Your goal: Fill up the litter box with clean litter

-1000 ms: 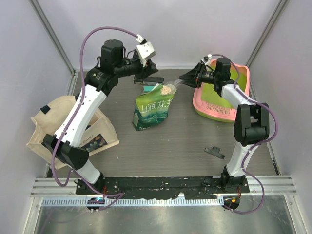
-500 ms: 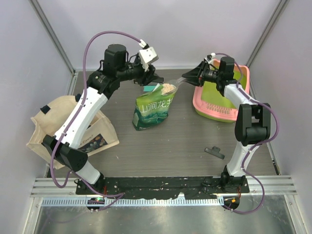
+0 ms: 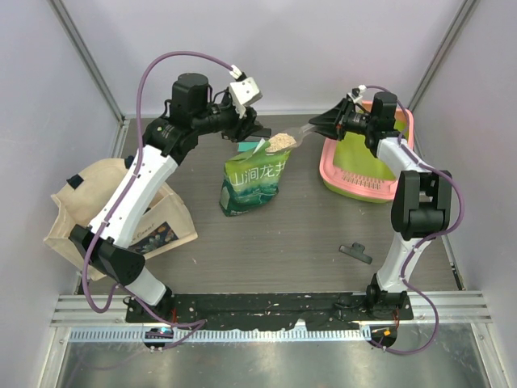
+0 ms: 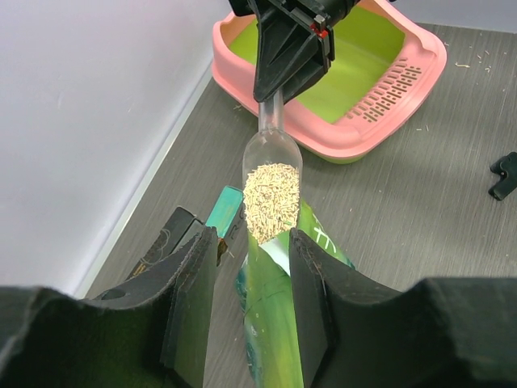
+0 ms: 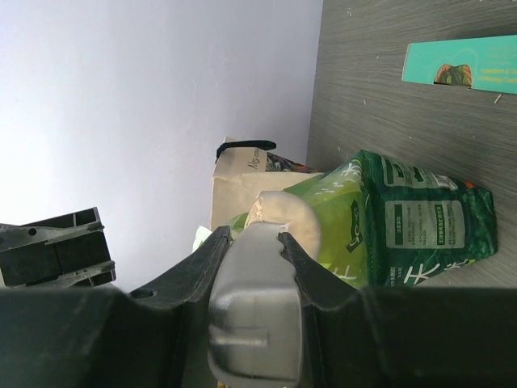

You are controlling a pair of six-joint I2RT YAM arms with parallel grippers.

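The litter box [image 3: 349, 188], pink-rimmed with a lime-green basin, sits at the back right; it also lies ahead in the left wrist view [image 4: 420, 58]. My right gripper [image 3: 321, 123] [image 5: 252, 238] is shut on the handle of a clear scoop [image 3: 300, 134] [image 4: 271, 153]. The scoop is heaped with clean litter [image 3: 281, 142] [image 4: 272, 202] and hovers just above the mouth of the green bag [image 3: 254, 182], left of the box. My left gripper [image 3: 250, 129] [image 4: 254, 242] is open, with the bag's upper edge [image 4: 271, 323] below its fingers.
A beige tote bag [image 3: 89, 202] stands at the left by the left arm. A teal carton [image 5: 460, 69] lies beside the green bag. A small black clip [image 3: 355, 250] lies on the table near the right arm's base.
My left gripper has opened above the bag's top edge. The right gripper has lifted the loaded scoop out of the bag and drawn it slightly toward the litter box.
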